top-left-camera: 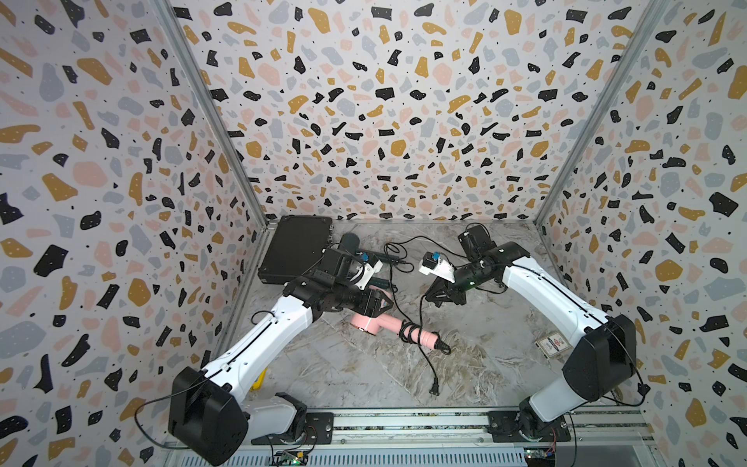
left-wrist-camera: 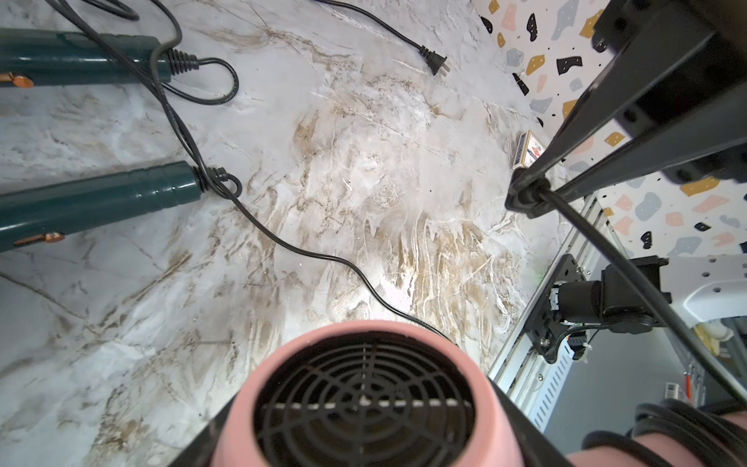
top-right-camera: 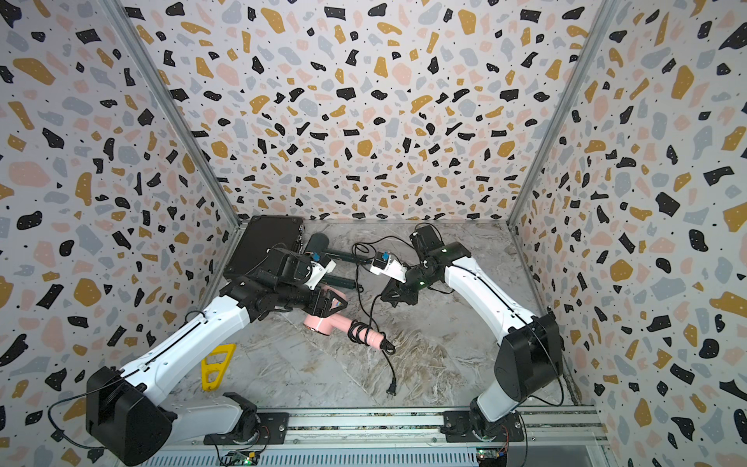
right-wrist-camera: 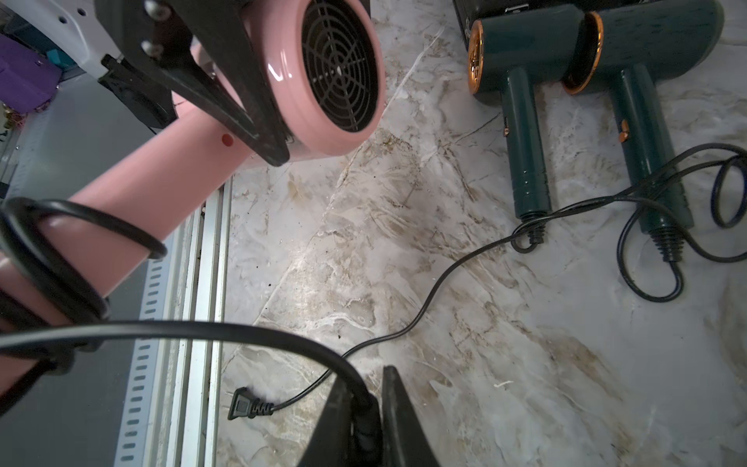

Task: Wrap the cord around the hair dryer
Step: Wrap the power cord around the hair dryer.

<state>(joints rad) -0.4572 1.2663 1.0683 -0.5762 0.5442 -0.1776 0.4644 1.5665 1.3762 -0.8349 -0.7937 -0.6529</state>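
The pink hair dryer (top-left-camera: pixel 374 323) is a little toward 7 o'clock from the middle of the desk (top-left-camera: pixel 497 319), and its handle (top-left-camera: pixel 424 337) points to 4 o'clock. The left end effector (top-left-camera: pixel 386 304) is closed on the round head of the dryer, and in the right wrist view the head seems lifted a little above the desk. The black cord (top-left-camera: pixel 406 332) makes several turns around the handle, close together. From these turns one piece goes toward 1 o'clock, where the right end effector (top-left-camera: pixel 427 296) holds it, narrow, with the cord pressed between the fingertips. A plug (top-left-camera: pixel 434 389) lies on the desk at 6 o'clock from the handle; I cannot tell to which cord it belongs. Two green hair dryers (right-wrist-camera: pixel 525 161) lie at 12 o'clock from the pink one, beside a black case (top-left-camera: pixel 295 246) in the 11 o'clock corner. A small box (top-left-camera: pixel 551 343) lies at 3 o'clock.
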